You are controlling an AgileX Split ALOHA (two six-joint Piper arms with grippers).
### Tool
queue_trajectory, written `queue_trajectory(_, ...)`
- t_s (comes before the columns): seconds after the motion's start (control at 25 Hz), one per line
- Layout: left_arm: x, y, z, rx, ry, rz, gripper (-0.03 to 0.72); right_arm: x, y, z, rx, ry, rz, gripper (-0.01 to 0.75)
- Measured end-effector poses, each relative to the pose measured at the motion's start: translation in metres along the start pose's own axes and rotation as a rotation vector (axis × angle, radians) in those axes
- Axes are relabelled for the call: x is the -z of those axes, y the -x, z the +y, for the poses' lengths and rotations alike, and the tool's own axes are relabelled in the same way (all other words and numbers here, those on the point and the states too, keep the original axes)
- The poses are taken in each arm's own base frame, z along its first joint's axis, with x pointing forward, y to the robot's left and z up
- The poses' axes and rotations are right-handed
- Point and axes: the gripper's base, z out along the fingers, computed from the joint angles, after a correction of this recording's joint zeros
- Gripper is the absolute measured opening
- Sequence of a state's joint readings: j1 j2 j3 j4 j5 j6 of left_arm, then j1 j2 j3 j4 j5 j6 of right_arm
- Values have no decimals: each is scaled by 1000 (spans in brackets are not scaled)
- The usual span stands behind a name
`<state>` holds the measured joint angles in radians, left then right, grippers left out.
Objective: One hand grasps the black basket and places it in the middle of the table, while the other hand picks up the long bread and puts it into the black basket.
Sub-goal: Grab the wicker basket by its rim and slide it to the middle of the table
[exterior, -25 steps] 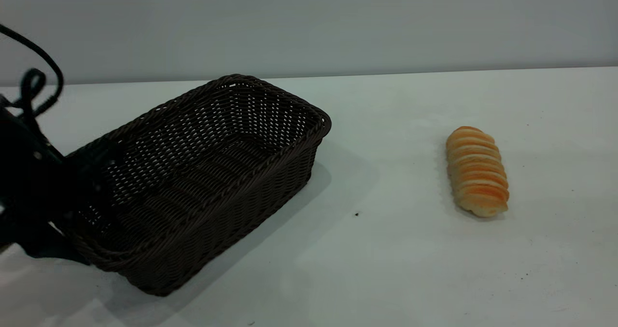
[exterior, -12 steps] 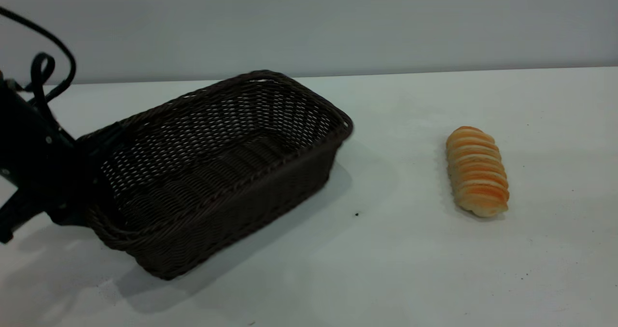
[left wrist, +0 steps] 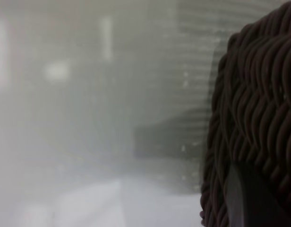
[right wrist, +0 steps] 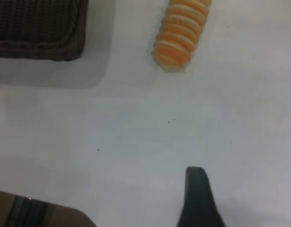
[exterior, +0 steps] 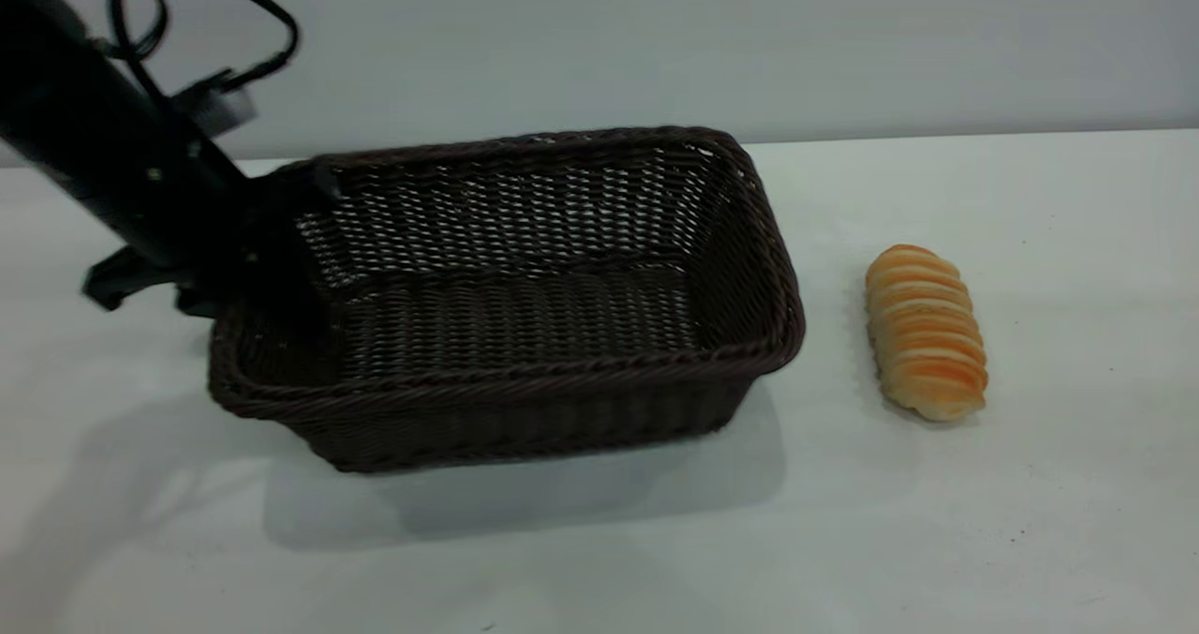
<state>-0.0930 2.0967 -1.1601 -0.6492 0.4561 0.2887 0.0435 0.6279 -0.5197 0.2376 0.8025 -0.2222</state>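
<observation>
The black basket (exterior: 525,334) sits left of the table's (exterior: 1030,522) middle, long side toward the camera, and seems slightly raised over its shadow. My left gripper (exterior: 281,241) is shut on the rim of the basket's left end. In the left wrist view a finger (left wrist: 237,198) presses against the wicker (left wrist: 259,104). The long bread (exterior: 925,331) lies on the table just right of the basket, apart from it. The right wrist view shows the bread (right wrist: 182,33), a basket corner (right wrist: 39,28) and one right finger (right wrist: 197,194) above bare table, well short of the bread.
A grey wall (exterior: 656,44) runs behind the table's far edge. The left arm's black link and cables (exterior: 103,147) slant over the table's left side. A brown edge (right wrist: 37,213) shows near the right gripper.
The left gripper has lifted and swung the basket rightward, turning it from a diagonal pose to lie square to the camera, close to the bread. The bread has not moved.
</observation>
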Motion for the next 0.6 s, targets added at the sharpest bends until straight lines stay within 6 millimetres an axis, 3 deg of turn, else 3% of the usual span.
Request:
queue_trajectory(0.24,-31,17,1,-31,-34,106,134,0,-1,0,0,2,10,508)
queue_trajectory(0.6,-33,19,1,-30,-36,110,145,0,-3,1,0,8,36,508)
